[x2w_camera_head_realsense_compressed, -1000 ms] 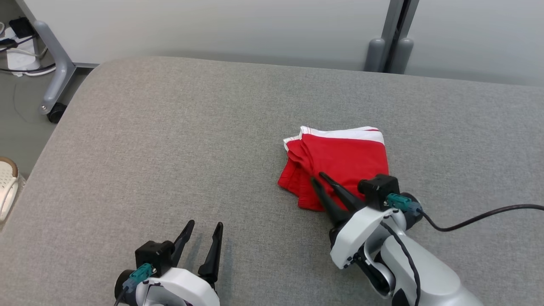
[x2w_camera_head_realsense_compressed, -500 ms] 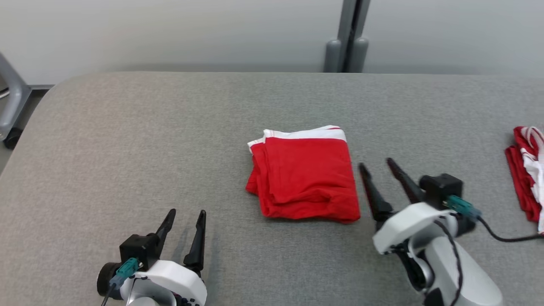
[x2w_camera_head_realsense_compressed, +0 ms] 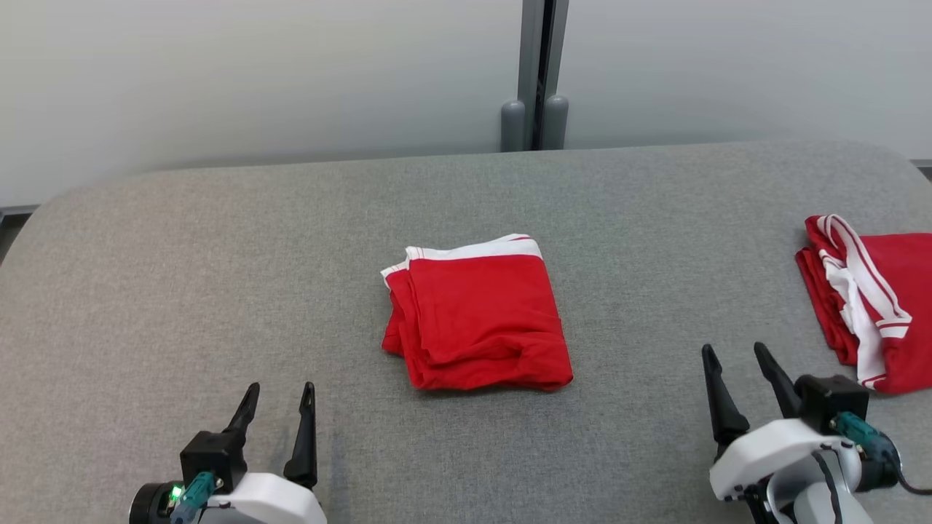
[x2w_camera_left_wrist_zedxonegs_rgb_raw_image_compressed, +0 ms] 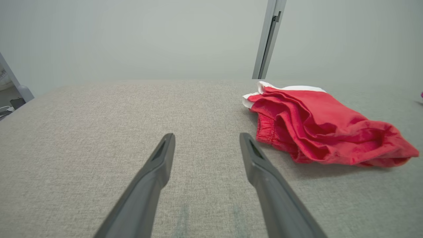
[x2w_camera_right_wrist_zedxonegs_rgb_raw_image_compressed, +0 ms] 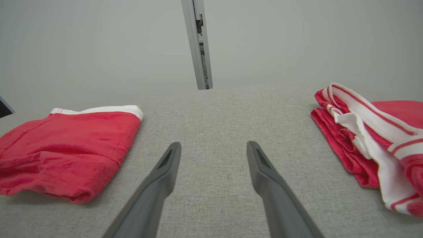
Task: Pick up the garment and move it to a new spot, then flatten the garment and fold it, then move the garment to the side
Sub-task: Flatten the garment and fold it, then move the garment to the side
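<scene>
Folded red shorts (x2w_camera_head_realsense_compressed: 477, 320) lie mid-table (x2w_camera_head_realsense_compressed: 218, 255). The left gripper (x2w_camera_head_realsense_compressed: 278, 402) at seven o'clock and the right gripper (x2w_camera_head_realsense_compressed: 735, 360) at four o'clock both have fingers spread, empty. The right wrist view adds a striped red-and-white garment (x2w_camera_right_wrist_zedxonegs_rgb_raw_image_compressed: 363, 132) at three o'clock.

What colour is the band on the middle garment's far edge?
White band on the red garment; clearest in the head view.

Red garment (x2w_camera_head_realsense_compressed: 477, 320), white band
</scene>
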Controlling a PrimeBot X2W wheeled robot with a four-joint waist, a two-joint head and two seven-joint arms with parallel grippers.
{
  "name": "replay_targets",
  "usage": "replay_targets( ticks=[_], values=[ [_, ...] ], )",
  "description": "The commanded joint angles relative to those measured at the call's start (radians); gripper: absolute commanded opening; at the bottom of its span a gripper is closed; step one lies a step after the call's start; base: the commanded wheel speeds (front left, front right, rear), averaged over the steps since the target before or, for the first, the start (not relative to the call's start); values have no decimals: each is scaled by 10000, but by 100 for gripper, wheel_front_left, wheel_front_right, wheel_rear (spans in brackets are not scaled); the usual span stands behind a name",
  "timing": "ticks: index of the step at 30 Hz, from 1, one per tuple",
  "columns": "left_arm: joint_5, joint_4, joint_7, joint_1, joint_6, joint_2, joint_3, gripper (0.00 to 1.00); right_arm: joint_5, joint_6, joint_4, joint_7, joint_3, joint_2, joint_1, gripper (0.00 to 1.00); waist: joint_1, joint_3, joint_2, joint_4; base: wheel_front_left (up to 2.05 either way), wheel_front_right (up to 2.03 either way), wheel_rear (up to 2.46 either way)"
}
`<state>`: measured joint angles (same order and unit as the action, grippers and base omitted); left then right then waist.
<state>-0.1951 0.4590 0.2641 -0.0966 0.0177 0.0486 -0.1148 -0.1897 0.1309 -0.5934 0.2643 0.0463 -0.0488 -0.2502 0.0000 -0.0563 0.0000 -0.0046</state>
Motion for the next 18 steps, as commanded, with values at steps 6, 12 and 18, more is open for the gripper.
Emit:
replay_targets(
  ticks=[6,12,18],
  values=[
    [313,-247,-3,547,162,48,342,100,71,-2,174,-8,-167,-51,635,100,0,415,0,-191,0,0,0],
    [470,-382,-3,1011,105,44,639,100,33,-4,308,-8,-20,-54,967,100,0,684,0,-267,0,0,0],
    [575,-454,-3,1297,114,44,798,100,-132,-4,420,-8,109,-55,1206,100,0,802,0,-239,0,0,0]
  ],
)
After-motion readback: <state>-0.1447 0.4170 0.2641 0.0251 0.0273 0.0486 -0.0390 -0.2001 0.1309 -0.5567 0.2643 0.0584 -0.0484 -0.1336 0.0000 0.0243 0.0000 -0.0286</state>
